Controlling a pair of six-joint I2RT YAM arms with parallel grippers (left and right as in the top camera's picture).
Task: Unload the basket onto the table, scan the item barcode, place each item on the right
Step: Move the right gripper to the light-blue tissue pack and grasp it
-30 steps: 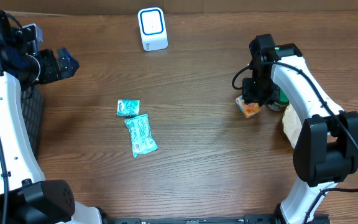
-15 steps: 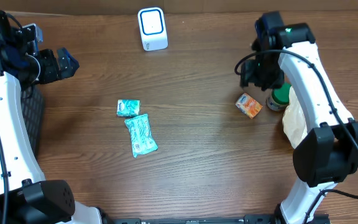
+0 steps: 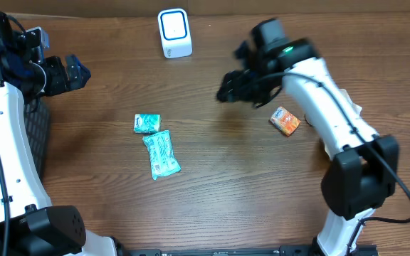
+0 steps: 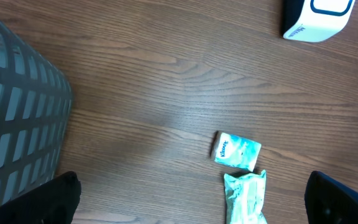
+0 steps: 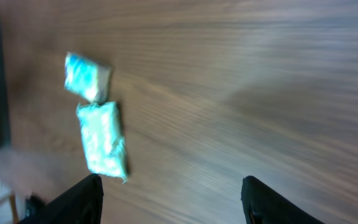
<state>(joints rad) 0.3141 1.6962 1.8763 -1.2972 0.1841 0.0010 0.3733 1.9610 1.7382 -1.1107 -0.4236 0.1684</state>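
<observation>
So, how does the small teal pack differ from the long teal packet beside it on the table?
The small teal pack is short and almost square; the long teal packet is clearly longer and narrower. The small teal pack looks smooth, while the long teal packet is crinkled. The small teal pack lies nearer the white scanner than the long teal packet does. Both are teal and white and lie flat on the table.

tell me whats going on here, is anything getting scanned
Not at this moment. Two robot arms work at a wooden table with a white barcode scanner at its far edge, and neither holds anything. The right pincer hangs open over bare wood, between the orange packet near its arm and the small teal tissue pack and longer teal pack mid-table. The left pincer sits wide open at the left side. Nothing is in front of the scanner.
</observation>
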